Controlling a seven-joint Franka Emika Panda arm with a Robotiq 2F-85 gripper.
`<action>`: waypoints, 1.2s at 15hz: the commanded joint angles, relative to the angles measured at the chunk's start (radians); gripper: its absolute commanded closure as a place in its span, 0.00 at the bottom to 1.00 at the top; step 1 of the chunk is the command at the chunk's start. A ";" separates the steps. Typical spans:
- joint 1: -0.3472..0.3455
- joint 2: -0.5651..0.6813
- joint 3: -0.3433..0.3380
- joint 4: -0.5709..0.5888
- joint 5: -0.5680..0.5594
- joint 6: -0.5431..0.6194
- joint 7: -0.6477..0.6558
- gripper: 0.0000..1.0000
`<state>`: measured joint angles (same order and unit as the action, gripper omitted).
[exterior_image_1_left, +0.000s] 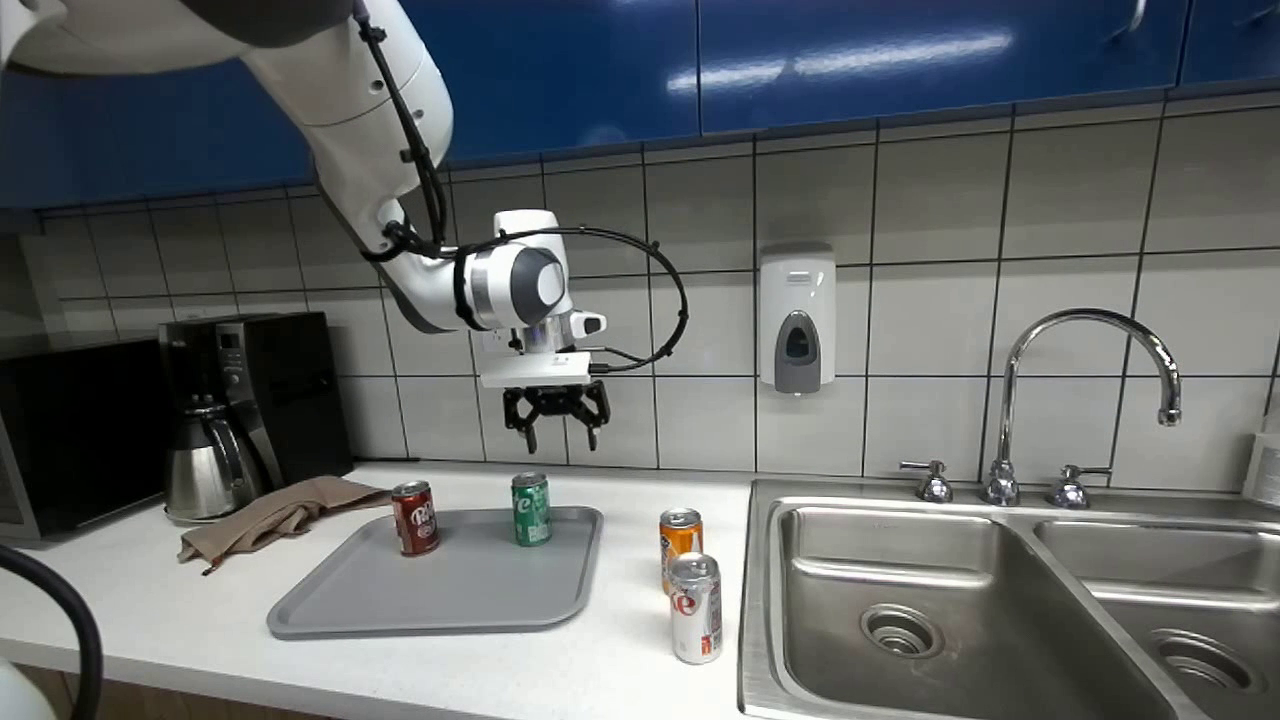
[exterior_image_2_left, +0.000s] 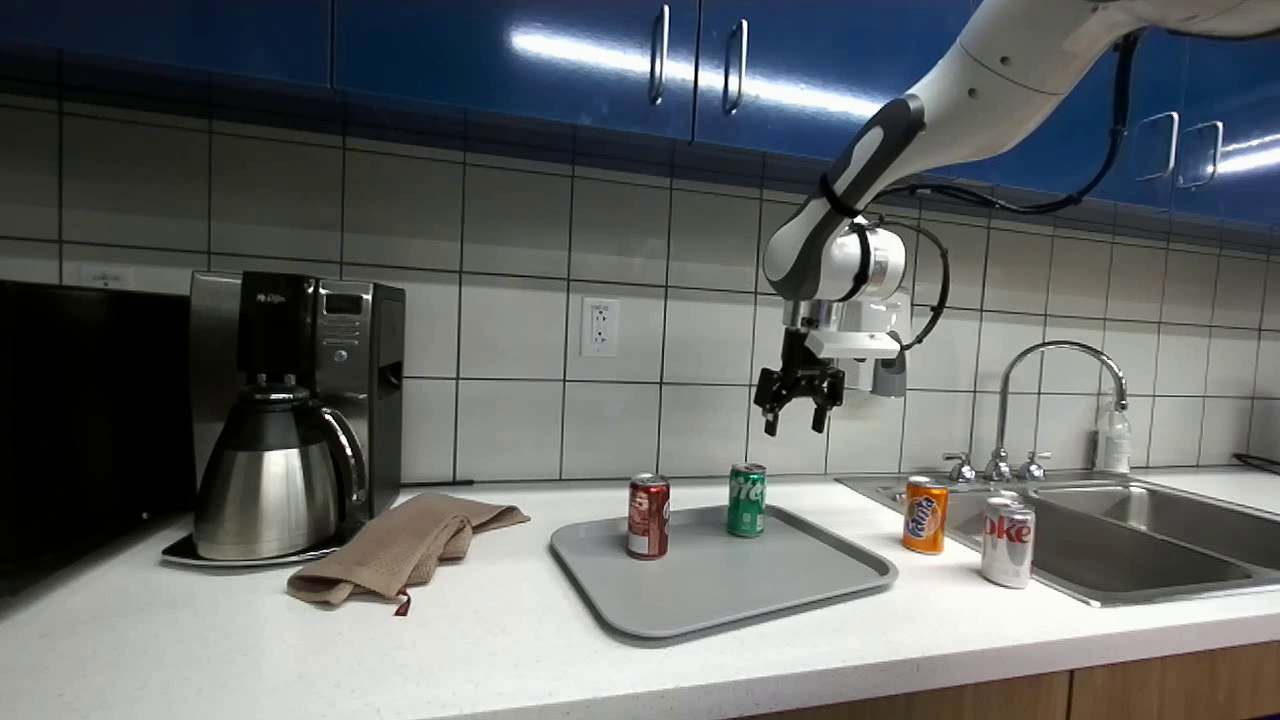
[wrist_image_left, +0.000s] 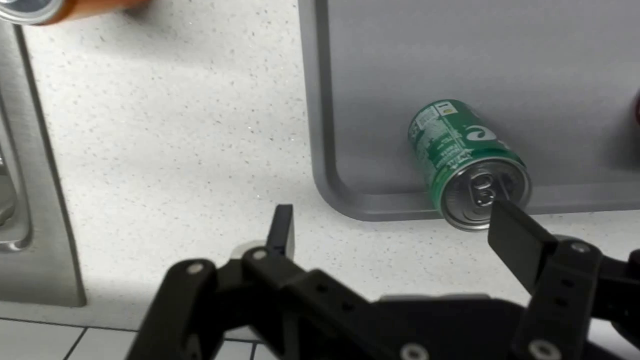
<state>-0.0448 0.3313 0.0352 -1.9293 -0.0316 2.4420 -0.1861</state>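
Note:
My gripper (exterior_image_1_left: 562, 440) is open and empty, pointing down above the counter; it also shows in an exterior view (exterior_image_2_left: 796, 425) and the wrist view (wrist_image_left: 390, 215). It is nearest a green can (exterior_image_1_left: 531, 510), standing below it on a grey tray (exterior_image_1_left: 430, 590). In the wrist view one fingertip overlaps the top of the green can (wrist_image_left: 465, 150), without visible contact. A dark red can (exterior_image_2_left: 648, 517) stands upright on the tray too. An orange can (exterior_image_2_left: 925, 515) and a silver can (exterior_image_2_left: 1008, 542) stand upright on the counter between tray and sink.
A steel double sink (exterior_image_1_left: 760, 600) with a tall faucet (exterior_image_1_left: 1010, 400) adjoins the cans. A brown cloth (exterior_image_2_left: 420, 540) and a coffee maker with a steel carafe (exterior_image_2_left: 270, 490) are to the tray's left. A soap dispenser (exterior_image_1_left: 797, 320) hangs on the tiled wall; blue cabinets (exterior_image_1_left: 900, 60) are overhead.

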 joint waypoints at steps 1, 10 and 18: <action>0.026 -0.047 0.026 -0.032 0.015 0.006 -0.020 0.00; 0.126 -0.048 0.092 -0.046 0.019 -0.006 -0.004 0.00; 0.173 -0.026 0.162 -0.022 0.061 -0.061 -0.033 0.00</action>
<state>0.1274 0.3136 0.1737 -1.9582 -0.0065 2.4287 -0.1849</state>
